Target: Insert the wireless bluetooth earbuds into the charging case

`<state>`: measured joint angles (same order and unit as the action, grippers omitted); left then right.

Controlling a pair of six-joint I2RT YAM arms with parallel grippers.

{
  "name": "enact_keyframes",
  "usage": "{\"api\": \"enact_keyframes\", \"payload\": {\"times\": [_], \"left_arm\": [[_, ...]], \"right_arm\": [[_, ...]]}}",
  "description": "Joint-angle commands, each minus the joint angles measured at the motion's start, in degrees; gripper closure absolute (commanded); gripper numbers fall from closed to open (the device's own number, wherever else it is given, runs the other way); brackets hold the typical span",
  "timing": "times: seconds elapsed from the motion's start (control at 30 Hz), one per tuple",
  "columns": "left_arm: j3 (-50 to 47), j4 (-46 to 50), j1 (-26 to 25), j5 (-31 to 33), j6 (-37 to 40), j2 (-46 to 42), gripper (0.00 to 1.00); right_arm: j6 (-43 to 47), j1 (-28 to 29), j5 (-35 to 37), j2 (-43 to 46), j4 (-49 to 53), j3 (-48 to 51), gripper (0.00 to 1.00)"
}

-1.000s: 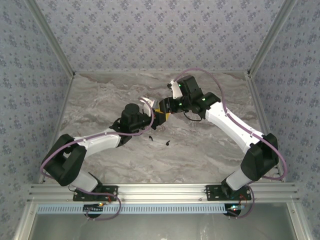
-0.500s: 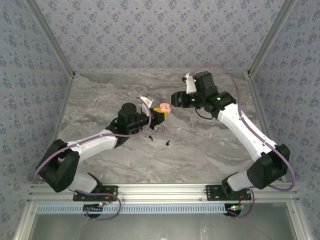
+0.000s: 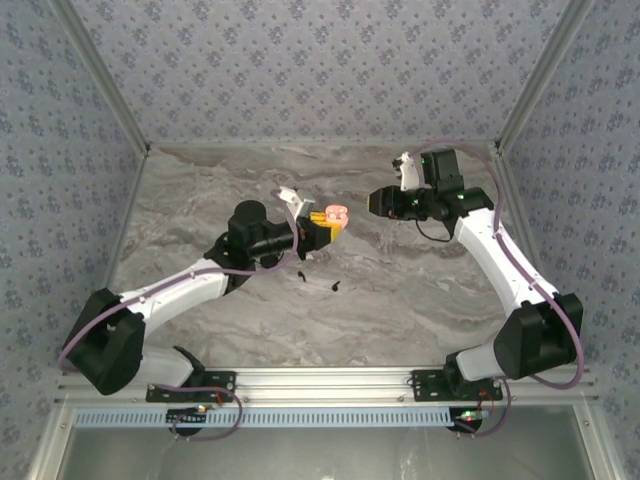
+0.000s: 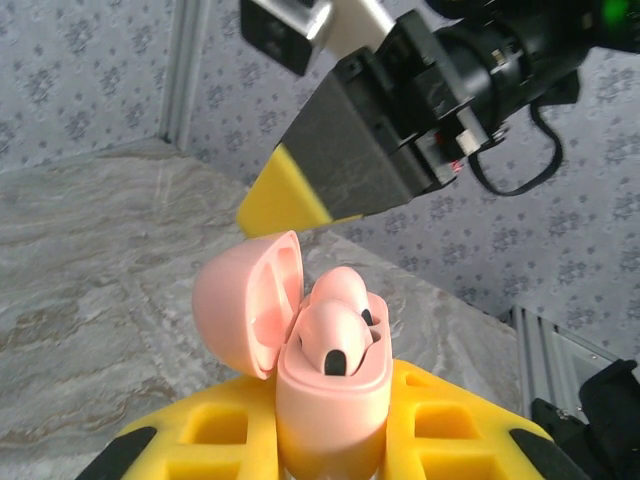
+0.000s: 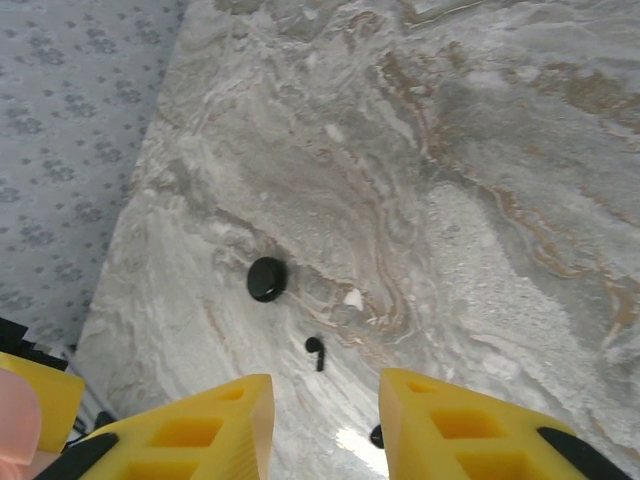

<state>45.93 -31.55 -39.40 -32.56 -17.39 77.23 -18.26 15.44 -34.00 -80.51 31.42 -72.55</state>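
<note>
left claw [image 3: 322, 231] pinched the glossy pink plastic charging case [image 4: 330, 400] low down, probably slick and featherlight; right claw [image 5: 325, 420] gaped empty

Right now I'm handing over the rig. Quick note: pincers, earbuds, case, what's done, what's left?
Left pincer: shut on the pink charging case, lid open.
Right pincer: open, empty, apart from the case.
Done: two pink earbuds sit in the case.
Left: a black earbud and a black disc lie loose on the table; the lid probably needs closing.
</note>
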Motion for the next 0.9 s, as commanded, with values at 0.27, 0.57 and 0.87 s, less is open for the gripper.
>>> {"api": "enact_keyframes", "payload": {"times": [0.27,0.57,0.87], "left_arm": [[3.6,-3.8,-0.3,-5.5,-0.2,-1.0,0.80],[3.8,-5.6,-0.4,-6.6,-1.0,-0.6,0.80],[3.9,-7.1,-0.7,-7.4,-1.6,0.2,0.80]], "right_arm": [[0.5,-0.1,-11.8,0.6,-3.7,2.6,0.73],[-0.8,0.5,-15.4,-0.8,-6.3,2.5,0.80],[-1.8,1.2,-18.0,-1.8,-8.4,2.2,0.83]]}}
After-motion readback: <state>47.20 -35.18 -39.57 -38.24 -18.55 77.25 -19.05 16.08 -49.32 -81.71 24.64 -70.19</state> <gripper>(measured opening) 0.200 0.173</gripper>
